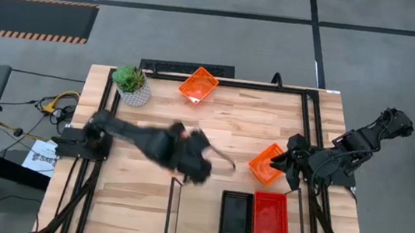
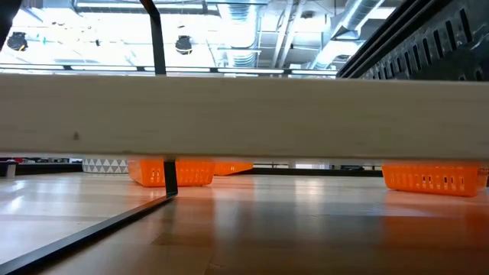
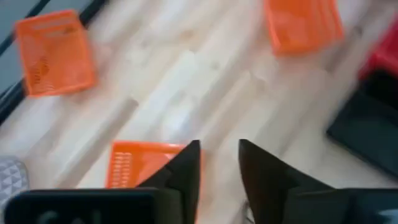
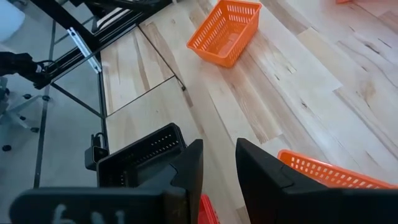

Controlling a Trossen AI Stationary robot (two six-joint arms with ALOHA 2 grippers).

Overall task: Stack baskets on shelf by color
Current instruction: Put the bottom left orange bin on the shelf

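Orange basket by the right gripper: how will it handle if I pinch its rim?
Thin plastic mesh, so the orange basket is probably light, with some give at the rim. Lifted by one side, it may tilt. On the smooth table it would likely slide if nudged.

Pale, light-wood table (image 1: 214,125) with thin black frame lines. Three bright orange mesh baskets: one (image 1: 198,84) at the far edge, one (image 1: 267,162) beside the dark right gripper (image 1: 287,163), one (image 3: 134,163) by the left gripper (image 3: 217,163). One black basket (image 1: 236,215) touching one red basket (image 1: 271,215). Green plant in a white, triangle-patterned pot (image 1: 133,92).
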